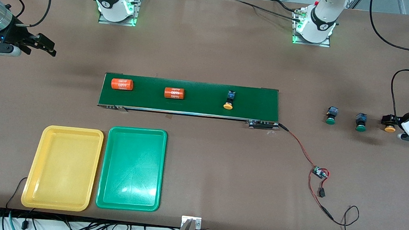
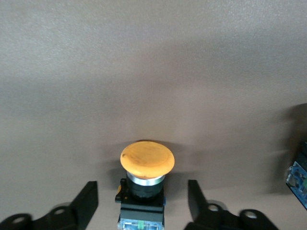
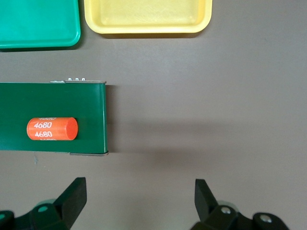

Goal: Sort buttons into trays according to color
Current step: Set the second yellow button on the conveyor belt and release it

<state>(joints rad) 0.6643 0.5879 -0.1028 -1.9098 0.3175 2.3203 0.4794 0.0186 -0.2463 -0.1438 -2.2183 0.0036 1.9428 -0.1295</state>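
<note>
An orange-capped button (image 1: pixel 389 127) lies on the table at the left arm's end. My left gripper (image 1: pixel 387 119) is low around it, open. In the left wrist view the button (image 2: pixel 146 158) sits between the fingers (image 2: pixel 86 203) with a gap on each side. Two green-capped buttons (image 1: pixel 331 116) (image 1: pixel 360 122) lie beside it, toward the belt. Another orange-capped button (image 1: pixel 229 100) lies on the belt. My right gripper (image 1: pixel 49 47) is open and empty over bare table by the belt's end at the right arm's side, as the right wrist view (image 3: pixel 139 184) shows. The yellow tray (image 1: pixel 63 167) and green tray (image 1: pixel 132 168) are empty.
Two orange "4680" cylinders (image 1: pixel 122 84) (image 1: pixel 174 93) lie on the dark-green conveyor belt (image 1: pixel 199 90). A small circuit board (image 1: pixel 319 173) with red and black wires lies nearer the front camera than the green buttons. Both trays sit side by side, nearer the camera than the belt.
</note>
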